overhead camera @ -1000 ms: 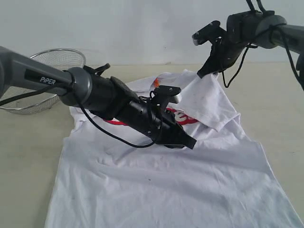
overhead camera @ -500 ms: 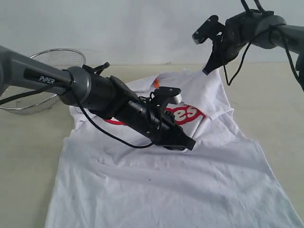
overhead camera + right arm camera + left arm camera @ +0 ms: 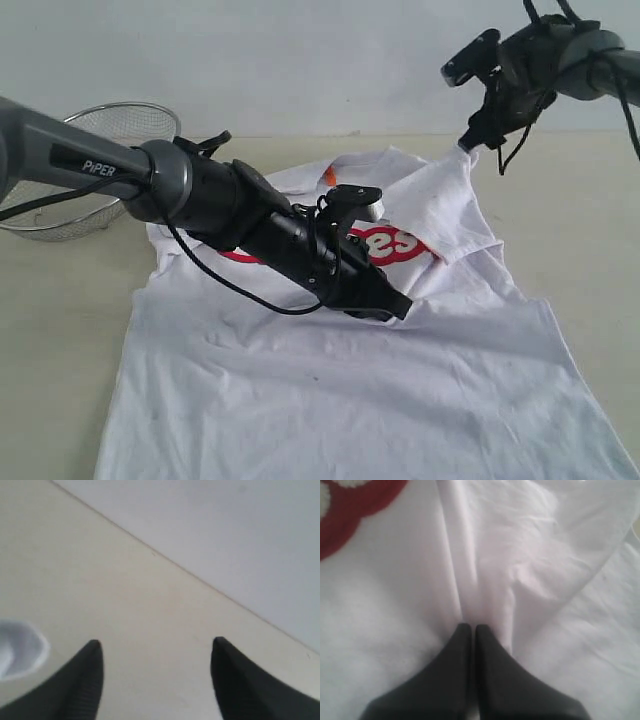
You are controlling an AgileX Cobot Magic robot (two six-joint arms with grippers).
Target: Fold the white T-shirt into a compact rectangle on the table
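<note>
Right gripper (image 3: 156, 641) upper right of exterior frame, jaws spread, empty, beside sleeve (image 3: 440, 200). Left gripper (image 3: 470, 626) clenched, pinning white T-shirt (image 3: 350, 390) mid-frame on table (image 3: 60, 330). We judge sleeve fold not in hand; next needs firm sleeve grasp.

A soft white cotton T-shirt (image 3: 350, 390) with red lettering lies spread across the lower centre of a pale beige tabletop (image 3: 60, 330), one sleeve pointing toward the upper right.

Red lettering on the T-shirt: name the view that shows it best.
Exterior view: the red lettering is readable there as "es", though partly hidden. The left wrist view catches only a blurred red corner; the right wrist view shows none.
</note>
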